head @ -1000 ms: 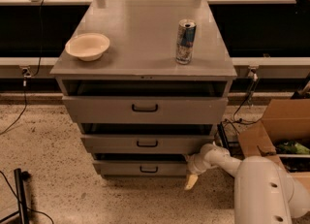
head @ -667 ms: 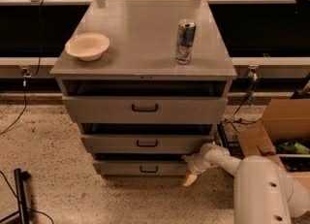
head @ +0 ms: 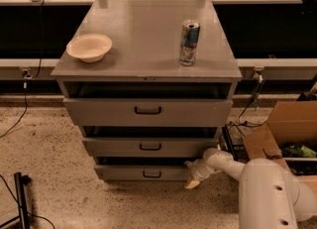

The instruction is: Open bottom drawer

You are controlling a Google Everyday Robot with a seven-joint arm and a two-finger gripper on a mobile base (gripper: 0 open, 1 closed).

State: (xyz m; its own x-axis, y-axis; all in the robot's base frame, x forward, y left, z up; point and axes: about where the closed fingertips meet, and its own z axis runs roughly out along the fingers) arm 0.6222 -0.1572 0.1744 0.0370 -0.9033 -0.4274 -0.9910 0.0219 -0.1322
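The grey cabinet [head: 148, 54] has three drawers. The bottom drawer [head: 124, 173] is the lowest, a wide shallow grey front with a small black bar handle [head: 152, 174] and a dark gap above it. My gripper [head: 192, 175] is low at the drawer front's right end, right of the handle and close to the floor. My white arm [head: 223, 161] reaches in from the lower right. The middle drawer [head: 148, 146] and the taller top drawer [head: 147, 111] sit above.
A cream bowl [head: 89, 47] and a drink can [head: 189, 42] stand on the cabinet top. An open cardboard box [head: 285, 131] sits right of the cabinet, with cables beside it. A black stand [head: 21, 198] and cords lie on the speckled floor at lower left.
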